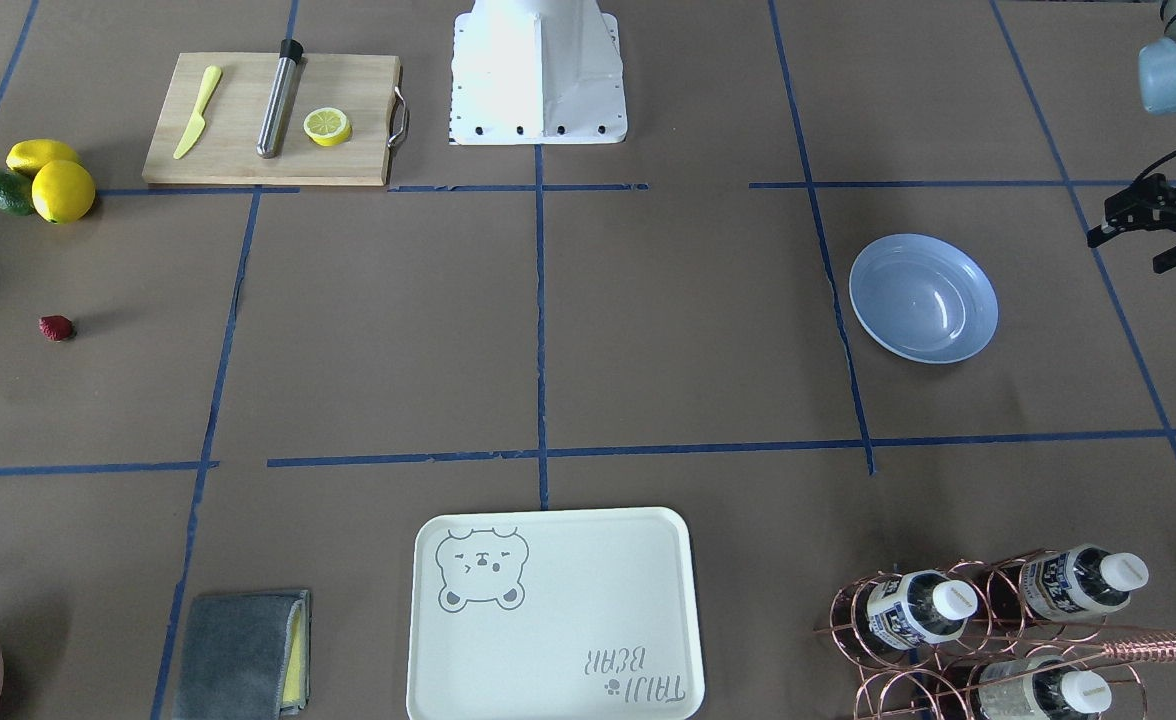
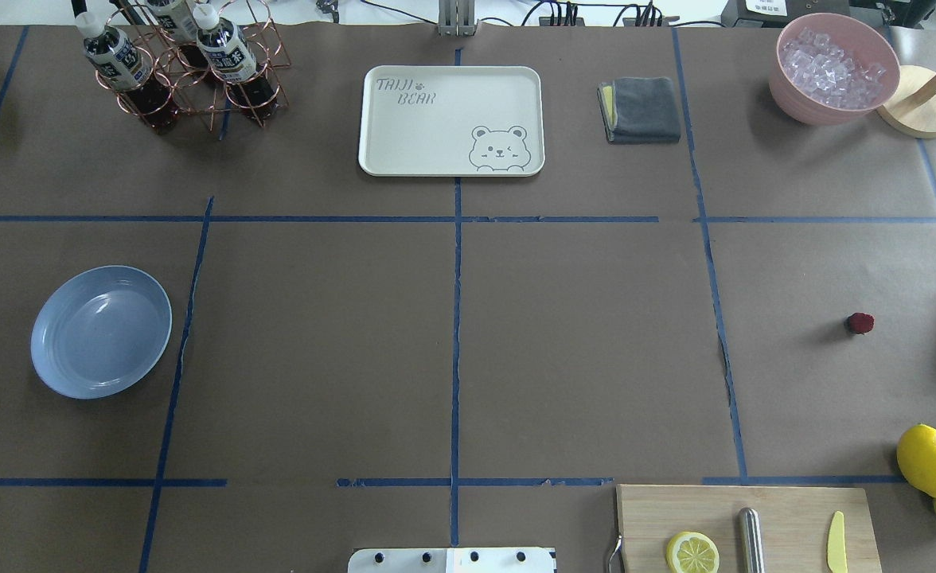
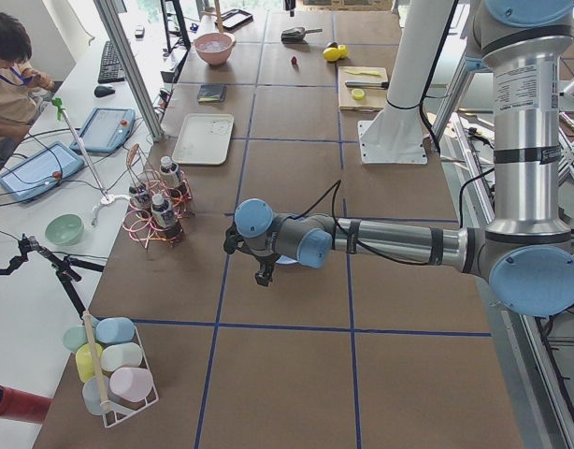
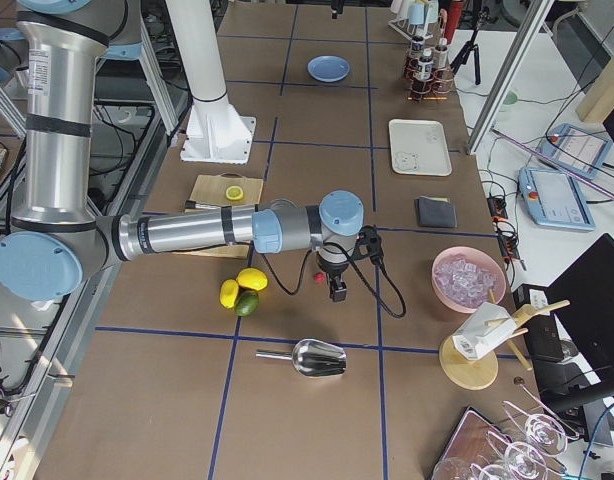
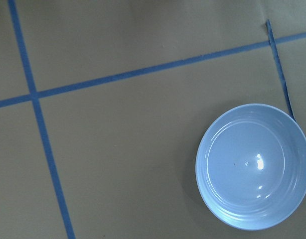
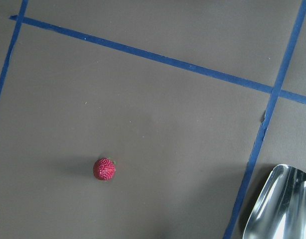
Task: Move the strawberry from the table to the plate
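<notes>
Strawberry (image 1: 56, 327) stands apart; nearest obstacles: lemons (image 1: 63, 190), scoop (image 6: 277, 204), w/ gap.

One strawberry (image 1: 56, 327), one blue plate (image 1: 923, 298) and one cream tray (image 1: 553, 615) are out. There is one cutting board (image 1: 238, 165), and on it one lemon half (image 1: 328, 126), one yellow knife (image 1: 197, 112) and one steel rod (image 1: 278, 98). Beside the board lie two whole lemons (image 1: 63, 190) and one avocado (image 1: 5, 191). Three bottles (image 1: 918, 605) stand in one copper rack (image 1: 988, 585). There is also one grey cloth (image 1: 238, 655), one pink bowl (image 2: 814, 111) and one metal scoop (image 4: 312, 357).
</notes>
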Controlling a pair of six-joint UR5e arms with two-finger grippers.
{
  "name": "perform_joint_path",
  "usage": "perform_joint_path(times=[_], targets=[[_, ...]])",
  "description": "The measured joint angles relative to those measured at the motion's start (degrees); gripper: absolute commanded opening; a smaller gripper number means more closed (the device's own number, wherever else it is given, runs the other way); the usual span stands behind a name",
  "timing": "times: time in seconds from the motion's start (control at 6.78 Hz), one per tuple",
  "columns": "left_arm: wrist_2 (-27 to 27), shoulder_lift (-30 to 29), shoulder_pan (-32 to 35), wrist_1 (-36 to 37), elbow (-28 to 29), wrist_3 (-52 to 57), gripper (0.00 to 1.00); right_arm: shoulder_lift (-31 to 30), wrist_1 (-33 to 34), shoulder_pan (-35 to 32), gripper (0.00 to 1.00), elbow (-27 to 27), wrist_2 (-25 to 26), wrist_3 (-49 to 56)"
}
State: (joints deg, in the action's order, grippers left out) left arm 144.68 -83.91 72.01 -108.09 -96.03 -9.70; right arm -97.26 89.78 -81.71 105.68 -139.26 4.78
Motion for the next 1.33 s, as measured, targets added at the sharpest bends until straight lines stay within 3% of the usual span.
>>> perform_joint_path(times=[0.3,0.44,0.59,1.03,1.18,1.33], targets=[[-0.36,-1.25,-6.76,-11.19,6.85,-9.72,0.97,-0.04,-0.18,0.05,1.0,0.13,0.1,0.14],[-0.42,-2.41,-8.84,-13.76,8.6,-12.57,0.91,-0.02,-0.21,0.05,1.0,0.09,0.1,0.17],[-0.45,-3.22,-10.22,-14.71,9.59,-13.75,0.8,0.02,-0.21,0.05,1.0,0.07,0.07,0.16],[-0.48,-4.7,-12.37,-15.12,11.38,-14.27,0.74,-0.01,-0.14,0.12,1.0,0.0,-0.14,-0.07],[-0.52,-5.43,-13.18,-15.13,11.92,-14.29,0.24,0.02,-0.13,0.13,1.0,0.0,-0.22,-0.1],[-0.54,-6.01,-13.6,-15.13,12.19,-14.32,0.0,0.1,-0.11,0.18,1.0,0.02,-0.27,-0.14]])
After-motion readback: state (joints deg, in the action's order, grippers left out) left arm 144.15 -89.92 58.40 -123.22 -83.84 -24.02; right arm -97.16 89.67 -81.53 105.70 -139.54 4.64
